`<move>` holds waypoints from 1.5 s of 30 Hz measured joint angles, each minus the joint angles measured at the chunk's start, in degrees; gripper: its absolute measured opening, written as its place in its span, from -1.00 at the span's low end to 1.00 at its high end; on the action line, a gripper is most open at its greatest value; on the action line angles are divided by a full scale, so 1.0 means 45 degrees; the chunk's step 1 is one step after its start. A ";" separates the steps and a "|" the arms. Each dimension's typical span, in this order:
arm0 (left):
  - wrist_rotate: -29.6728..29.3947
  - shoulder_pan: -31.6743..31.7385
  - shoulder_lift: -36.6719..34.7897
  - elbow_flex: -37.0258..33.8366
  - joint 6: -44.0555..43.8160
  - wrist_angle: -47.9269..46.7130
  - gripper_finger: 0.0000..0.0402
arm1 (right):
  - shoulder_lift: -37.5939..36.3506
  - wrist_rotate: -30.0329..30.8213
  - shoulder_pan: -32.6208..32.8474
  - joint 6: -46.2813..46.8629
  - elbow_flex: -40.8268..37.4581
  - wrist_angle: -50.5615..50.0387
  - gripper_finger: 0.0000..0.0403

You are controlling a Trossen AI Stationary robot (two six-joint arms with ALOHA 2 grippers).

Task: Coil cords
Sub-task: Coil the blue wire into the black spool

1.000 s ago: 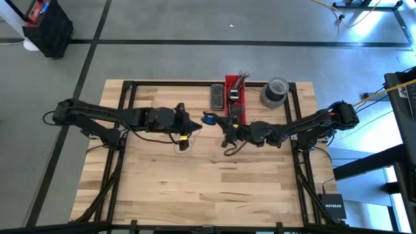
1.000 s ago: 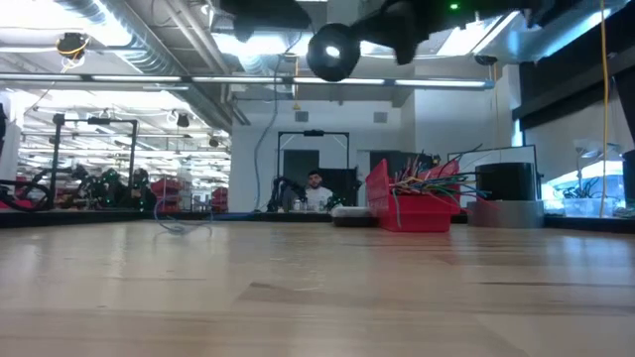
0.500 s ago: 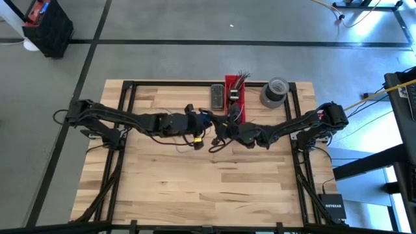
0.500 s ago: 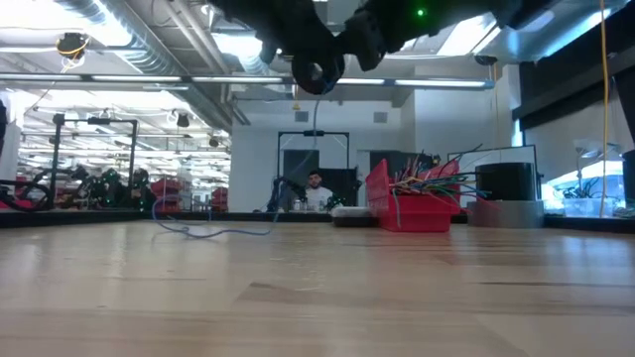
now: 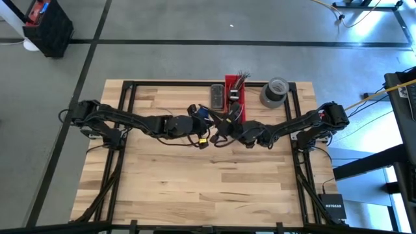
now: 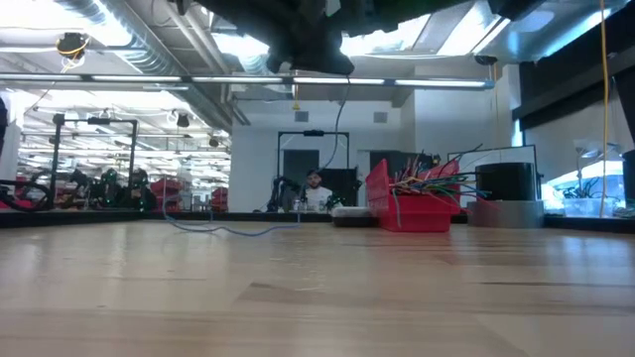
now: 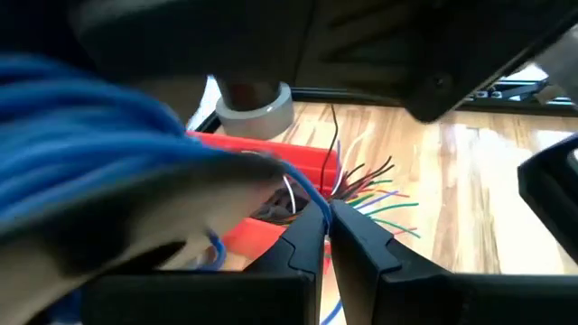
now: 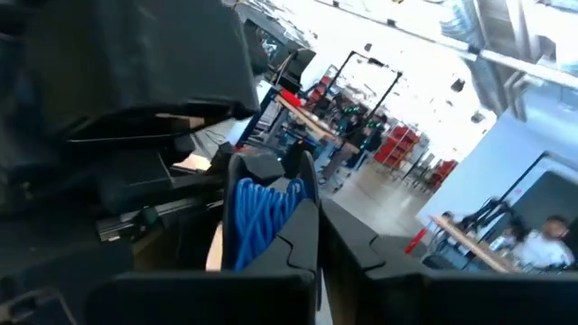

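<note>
A blue cord is wound into a small coil (image 8: 262,212), which also shows in the high view as the coil (image 5: 200,113) above the table's middle. My right gripper (image 8: 321,236) is shut beside it. My left gripper (image 7: 327,215) is shut on a single strand of the same cord and meets the right gripper (image 5: 218,125) over the table's centre. From the grippers a strand (image 6: 342,109) hangs down, and the cord's loose length (image 6: 233,230) lies on the tabletop. My left gripper pinches a single strand of the blue cord (image 7: 305,194) at its fingertips, pointing roughly level toward the table's right. The strand curves slack away from the tips. My right gripper holds the bunched loops of the coil (image 8: 287,194) against its finger, clear of the table. The finger hides where the loops pass between the tips.
A red bin (image 5: 234,91) with short coloured wire ends stands at the far middle, with a dark box (image 5: 216,96) on its left and a grey tape roll (image 5: 274,91) on its right. Bare wood lies toward the near edge. A person (image 6: 315,186) sits far behind the table.
My left gripper has moved toward the table's right and down until it meets the right gripper. My right gripper has shifted a little left with the coil and rolled. The cord's loose loop on the table has been drawn out into a longer line, and a strand now hangs from the grippers.
</note>
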 joint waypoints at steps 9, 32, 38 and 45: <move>0.0309 -0.0366 -0.0050 0.0000 0.1248 -0.0047 -0.92 | -0.0415 -0.0025 0.0697 -0.2835 0.0092 0.0256 -0.96; 0.0338 -0.0015 -0.0078 -0.0005 0.1574 -0.0893 -0.92 | -0.0957 0.0079 0.0844 -0.2161 0.0121 0.2505 -0.96; 0.0311 -0.0440 -0.0283 -0.0005 0.1827 -0.1015 -0.92 | -0.0946 0.0344 0.0840 -0.2476 0.0112 0.2344 -0.96; 0.0289 -0.0479 -0.0631 0.0420 0.1721 -0.1978 -0.66 | -0.0942 0.0347 0.0840 -0.2508 0.0107 0.2224 -0.96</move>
